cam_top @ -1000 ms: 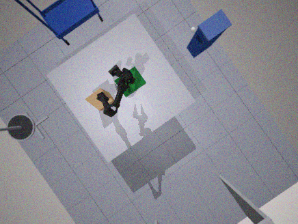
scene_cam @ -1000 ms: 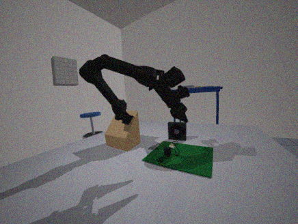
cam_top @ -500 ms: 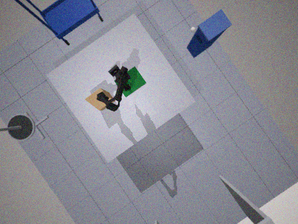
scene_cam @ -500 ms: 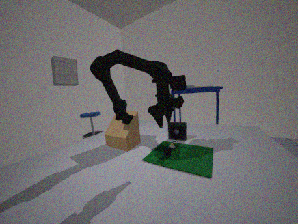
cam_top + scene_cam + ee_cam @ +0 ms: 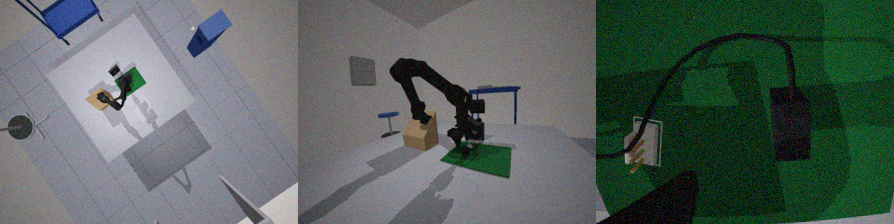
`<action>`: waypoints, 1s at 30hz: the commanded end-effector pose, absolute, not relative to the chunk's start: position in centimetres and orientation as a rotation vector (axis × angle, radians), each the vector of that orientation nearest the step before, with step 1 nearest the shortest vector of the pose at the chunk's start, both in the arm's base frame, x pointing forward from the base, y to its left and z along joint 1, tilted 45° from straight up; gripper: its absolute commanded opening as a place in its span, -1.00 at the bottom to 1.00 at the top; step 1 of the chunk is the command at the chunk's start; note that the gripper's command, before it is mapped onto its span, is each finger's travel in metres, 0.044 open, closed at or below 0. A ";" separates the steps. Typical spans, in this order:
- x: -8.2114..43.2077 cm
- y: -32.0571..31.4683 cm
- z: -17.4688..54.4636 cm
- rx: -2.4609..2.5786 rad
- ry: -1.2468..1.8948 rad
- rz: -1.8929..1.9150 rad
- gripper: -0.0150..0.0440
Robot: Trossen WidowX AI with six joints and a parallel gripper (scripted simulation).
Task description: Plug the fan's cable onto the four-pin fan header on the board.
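Observation:
The green board (image 5: 139, 76) (image 5: 496, 162) (image 5: 866, 160) lies flat on the table. The white four-pin header (image 5: 652, 143) (image 5: 469, 145) stands on it, its gold pins bare in the wrist view. The black plug (image 5: 792, 131) (image 5: 465, 151) is off the header, to its right in the wrist view. The dark cable (image 5: 741, 36) arcs from the plug over the header to the left edge. The fan (image 5: 114, 70) (image 5: 479, 131) stands beside the board. My gripper (image 5: 462, 145) is open and empty, low over the board near the plug. The wrist view shows one finger; the other is out of view.
The arm's base sits on a wooden block (image 5: 93, 100) (image 5: 432, 136) beside the board. Away from the table are a blue cart (image 5: 72, 15) (image 5: 496, 90), a blue cabinet (image 5: 215, 25) and a round stool (image 5: 388, 115).

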State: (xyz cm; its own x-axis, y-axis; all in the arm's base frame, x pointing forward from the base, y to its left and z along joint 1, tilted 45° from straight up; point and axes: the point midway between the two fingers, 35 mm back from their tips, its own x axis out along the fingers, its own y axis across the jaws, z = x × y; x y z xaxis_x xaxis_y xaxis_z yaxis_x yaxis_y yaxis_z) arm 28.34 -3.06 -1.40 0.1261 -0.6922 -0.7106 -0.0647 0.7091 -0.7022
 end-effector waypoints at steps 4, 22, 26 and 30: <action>28.7 -3.4 -1.8 -0.692 1.378 -0.507 1.00; 29.1 -5.4 -3.9 -0.692 1.378 -0.507 1.00; 29.2 -5.9 -4.3 -0.693 1.378 -0.507 1.00; 29.2 -6.4 -4.7 -0.694 1.377 -0.508 1.00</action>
